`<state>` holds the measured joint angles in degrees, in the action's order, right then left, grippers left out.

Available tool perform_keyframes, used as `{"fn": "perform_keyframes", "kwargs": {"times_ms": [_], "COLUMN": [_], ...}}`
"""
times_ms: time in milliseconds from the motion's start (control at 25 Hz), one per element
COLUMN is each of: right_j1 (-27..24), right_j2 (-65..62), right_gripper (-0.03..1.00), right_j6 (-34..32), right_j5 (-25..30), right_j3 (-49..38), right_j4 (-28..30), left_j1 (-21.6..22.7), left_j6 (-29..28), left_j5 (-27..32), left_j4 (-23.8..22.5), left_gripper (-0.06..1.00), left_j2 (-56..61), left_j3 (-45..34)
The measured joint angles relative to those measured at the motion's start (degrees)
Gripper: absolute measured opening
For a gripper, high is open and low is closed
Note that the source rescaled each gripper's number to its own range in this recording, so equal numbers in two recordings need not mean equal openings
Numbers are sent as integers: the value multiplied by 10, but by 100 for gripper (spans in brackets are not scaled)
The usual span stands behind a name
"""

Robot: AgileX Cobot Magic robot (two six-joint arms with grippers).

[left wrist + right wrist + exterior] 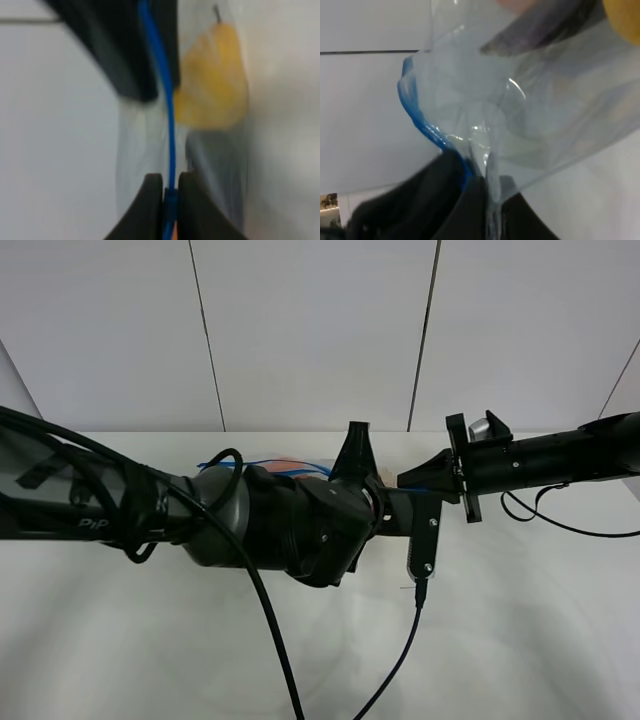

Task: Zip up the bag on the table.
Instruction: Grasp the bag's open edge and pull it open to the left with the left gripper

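Table (520, 640) carries the bag (545, 110), btwn the two arms and mostly hidden under the L one from above. R pincer (490, 200) is clamped on clear film at the bag's end, just beside the blue zipper strip (167, 110), prob. as an anchor vs sliding. L pincer (170, 192) is pinched together on the strip itself, which runs straight ahead of it, prob. to press it shut. Yellow fruit (215, 85) lies beside the strip, ahead of L pincer.

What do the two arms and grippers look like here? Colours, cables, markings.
Both matte black, trailing loose black cables. Left arm: bulky rounded grey-black joint, partial white lettering. Right arm: slimmer tube. Left gripper and right gripper: plain black fingers.
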<state>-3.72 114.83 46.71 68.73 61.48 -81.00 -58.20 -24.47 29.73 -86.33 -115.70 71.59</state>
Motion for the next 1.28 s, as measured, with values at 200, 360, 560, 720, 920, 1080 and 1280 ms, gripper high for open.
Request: {"fn": "perform_keyframes", "kwargs": {"times_ms": [200, 360, 560, 720, 920, 1080, 1280], "right_j1": [-13, -16, -17, -17, -17, -17, -17], "right_j2": [0, 0, 0, 0, 0, 0, 0], "right_gripper": [0, 0, 0, 0, 0, 0, 0], "right_j6": [0, 0, 2, 3, 6, 6, 6], "right_j5": [2, 3, 3, 3, 3, 3, 3], "right_j3": [0, 0, 0, 0, 0, 0, 0], "right_j4": [12, 17, 17, 17, 15, 14, 14], "left_j1": [13, 27, 58, 89, 128, 149, 178], "left_j6": [2, 3, 3, 3, 3, 3, 3], "left_j5": [41, 65, 71, 71, 71, 69, 68], "left_j4": [14, 25, 37, 38, 40, 42, 42], "left_gripper": [0, 0, 0, 0, 0, 0, 0], "left_j2": [0, 0, 0, 0, 0, 0, 0], "left_j3": [0, 0, 0, 0, 0, 0, 0]}}
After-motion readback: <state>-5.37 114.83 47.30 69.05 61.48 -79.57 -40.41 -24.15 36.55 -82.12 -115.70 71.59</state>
